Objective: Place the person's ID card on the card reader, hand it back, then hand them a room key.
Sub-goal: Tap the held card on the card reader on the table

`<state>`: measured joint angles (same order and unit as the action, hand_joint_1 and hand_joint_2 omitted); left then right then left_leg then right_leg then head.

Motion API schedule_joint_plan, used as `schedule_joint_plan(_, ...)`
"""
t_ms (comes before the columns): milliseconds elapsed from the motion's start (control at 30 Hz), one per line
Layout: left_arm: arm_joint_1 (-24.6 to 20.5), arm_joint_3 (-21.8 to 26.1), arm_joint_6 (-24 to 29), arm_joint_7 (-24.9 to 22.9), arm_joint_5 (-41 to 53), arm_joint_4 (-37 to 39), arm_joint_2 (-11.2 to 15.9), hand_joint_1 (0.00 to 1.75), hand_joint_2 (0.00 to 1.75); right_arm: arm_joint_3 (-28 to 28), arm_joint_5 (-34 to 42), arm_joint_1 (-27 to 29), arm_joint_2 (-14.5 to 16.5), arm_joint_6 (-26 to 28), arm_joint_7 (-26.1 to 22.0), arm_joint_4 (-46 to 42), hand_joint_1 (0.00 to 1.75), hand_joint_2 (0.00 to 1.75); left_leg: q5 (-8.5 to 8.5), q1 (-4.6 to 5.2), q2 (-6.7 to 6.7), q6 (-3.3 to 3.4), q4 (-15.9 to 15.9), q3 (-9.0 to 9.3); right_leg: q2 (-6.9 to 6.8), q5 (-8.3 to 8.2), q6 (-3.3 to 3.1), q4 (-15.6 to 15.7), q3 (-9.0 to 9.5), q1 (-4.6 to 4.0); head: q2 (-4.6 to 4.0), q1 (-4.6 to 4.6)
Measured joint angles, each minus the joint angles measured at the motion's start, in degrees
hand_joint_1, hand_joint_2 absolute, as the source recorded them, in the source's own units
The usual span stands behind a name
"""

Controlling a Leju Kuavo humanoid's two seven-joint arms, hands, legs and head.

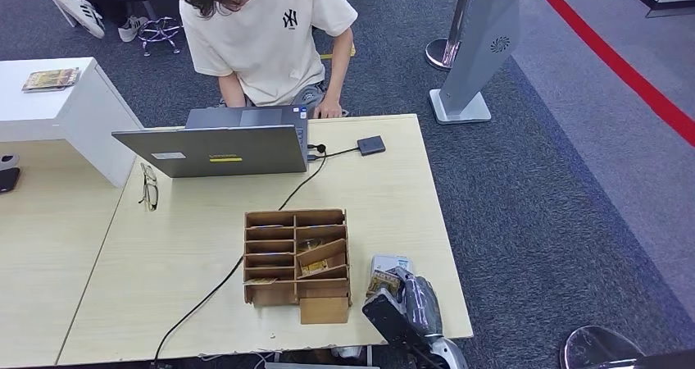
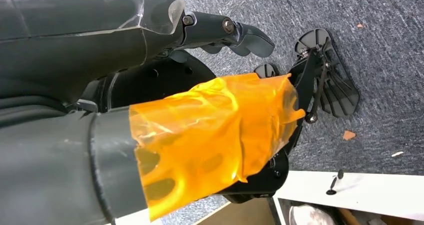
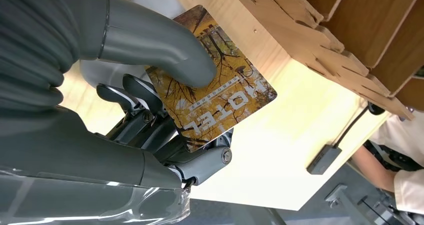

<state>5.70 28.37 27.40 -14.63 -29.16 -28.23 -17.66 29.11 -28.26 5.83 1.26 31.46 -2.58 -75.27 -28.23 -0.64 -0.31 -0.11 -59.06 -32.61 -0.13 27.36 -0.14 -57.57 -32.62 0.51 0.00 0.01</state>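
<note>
Room key: we see the room key (image 3: pixel 212 82), a card printed with yellow trees and the word HOTEL, pinched in our right hand (image 3: pixel 150 110); the thick thumb presses on its printed face and the darker fingers (image 3: pixel 137 97) back it from beneath.
Right hand: in the head view the right hand (image 1: pixel 402 303) sits over the near right corner of the worktop (image 1: pixel 393 197), just right of the wooden card rack (image 1: pixel 297 262), with the card's edge peeking out at its far side.
Left hand: the left hand (image 2: pixel 225 32) hangs over the carpet, its fingers curled loosely with nothing between them; an orange film wraps the thumb.
Person: the person (image 1: pixel 266 37) stands at the far edge of the worktop, behind the laptop (image 1: pixel 217 148), leaning over it; one of their hands rests on the far edge near the laptop's right side.
Card reader: we take the pale rounded device beneath our right hand to be the card reader; no card lies on it.
Key relation: the person lies far and slightly left of the held key, and the card's free end already juts toward them.
Nearer arm: the right, which holds the key.
Step in hand: we judge the ID part finished and the key ready to be handed across.
</note>
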Motion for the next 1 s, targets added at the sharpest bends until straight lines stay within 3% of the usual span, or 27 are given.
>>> schedule_joint_plan(1000, 1.4, -2.5, 1.2, -1.6, -0.7, -3.1, 0.0, 0.0, 0.0, 0.2, -10.8, -2.7, 0.2, -0.9, 5.4, 3.9, 1.75, 1.75, 0.0, 0.0, 0.01, 0.0, 0.0, 0.07, 0.01, 0.0, 0.0, 0.0, 0.04, 0.0, 0.0, -0.01)
